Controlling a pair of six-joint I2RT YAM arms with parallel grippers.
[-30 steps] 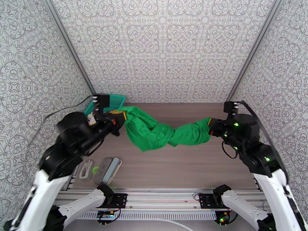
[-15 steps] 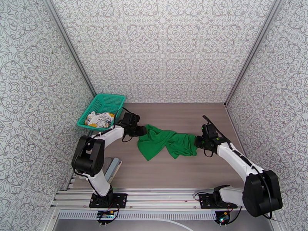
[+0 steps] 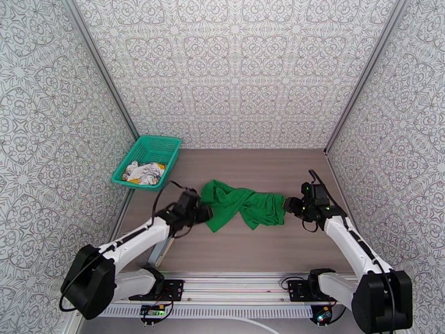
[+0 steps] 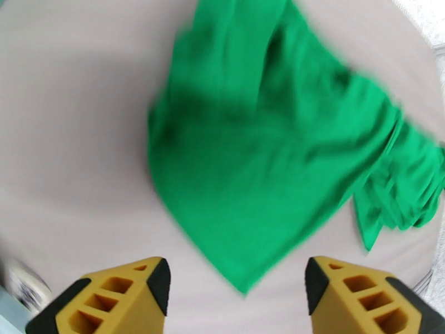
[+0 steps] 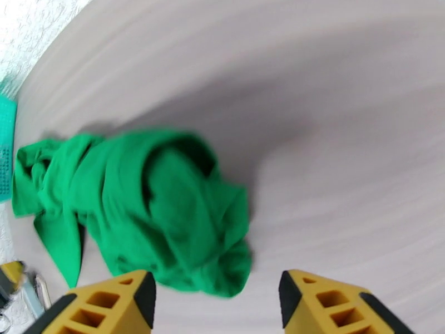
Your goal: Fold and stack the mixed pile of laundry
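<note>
A: Both sets of jaws stand wide and empty. The left gripper [image 4: 236, 285] is at the near-left corner of the green shirt [image 3: 242, 206], the right gripper [image 5: 217, 296] at its bunched right end.

B: It looks twisted. They'd best pinch separate edges and pull it flat first.

A: And the basket [image 3: 167, 141]?

B: Far left, holding the white printed garment [image 3: 143, 172].

I see my right gripper [image 5: 217, 300] with its jaws standing apart, and the crumpled green shirt [image 5: 150, 212] lying loose on the tabletop [image 5: 345, 134] just ahead of them.
</note>
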